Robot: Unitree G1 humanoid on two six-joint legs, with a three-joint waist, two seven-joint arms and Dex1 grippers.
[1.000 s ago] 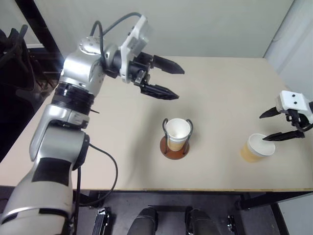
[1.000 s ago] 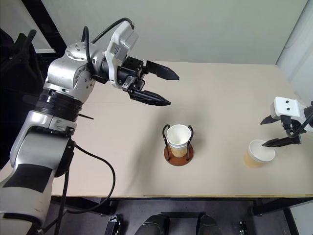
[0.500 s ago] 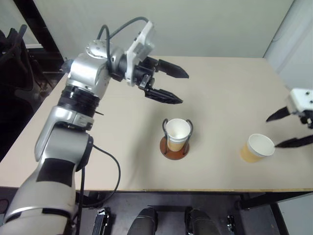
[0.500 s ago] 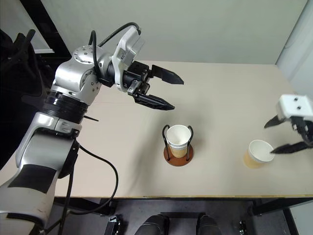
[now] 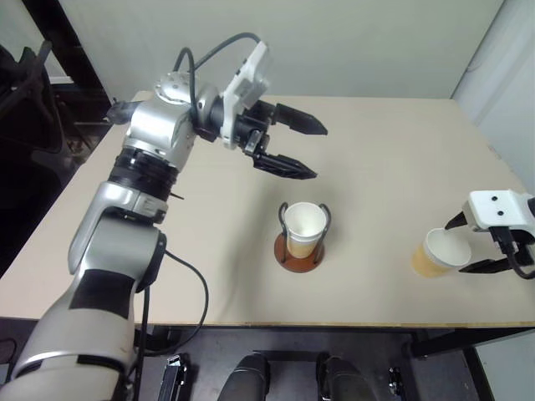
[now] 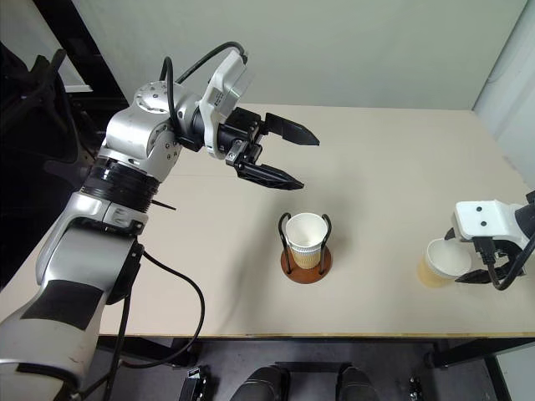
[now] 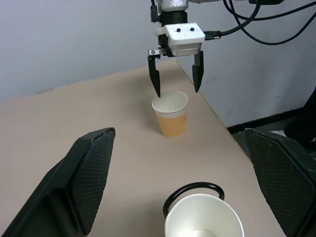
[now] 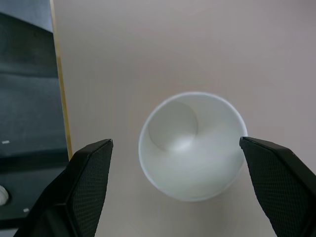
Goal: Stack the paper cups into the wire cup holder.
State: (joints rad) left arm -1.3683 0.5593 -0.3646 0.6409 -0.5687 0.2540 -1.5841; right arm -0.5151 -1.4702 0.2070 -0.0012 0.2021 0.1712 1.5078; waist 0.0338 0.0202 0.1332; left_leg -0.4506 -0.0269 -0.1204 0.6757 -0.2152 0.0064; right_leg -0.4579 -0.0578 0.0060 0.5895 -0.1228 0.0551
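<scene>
While the wire cup holder (image 5: 299, 242) stands near the middle of the tabletop (image 5: 384, 159), it has paper cups nested in it (image 5: 303, 227): white rim up, sitting between the two dark wire loops on the reddish-brown disc base; exact count inside can't be read from above. One more paper cup (image 5: 438, 252) stands upright and empty on its own, well apart from the holder, near the tabletop's right front corner. Right end effector (image 7: 176, 81) hangs over that loose cup, pointing down, fingers spread wide with one on each side of the rim; the right wrist view shows the cup mouth nearer the right-hand finger, whose tip overlaps the rim, with a clear gap only on the left side, so it's wide open and gripping nothing. Left end effector (image 6: 288, 156) is up in the air above the tabletop, behind and to the left of the holder, pointing roughly toward the right side, jaws wide apart and empty, touching nothing. Left wrist view looks past its fingers (image 7: 89, 173) at both the holder cup and the loose cup.
</scene>
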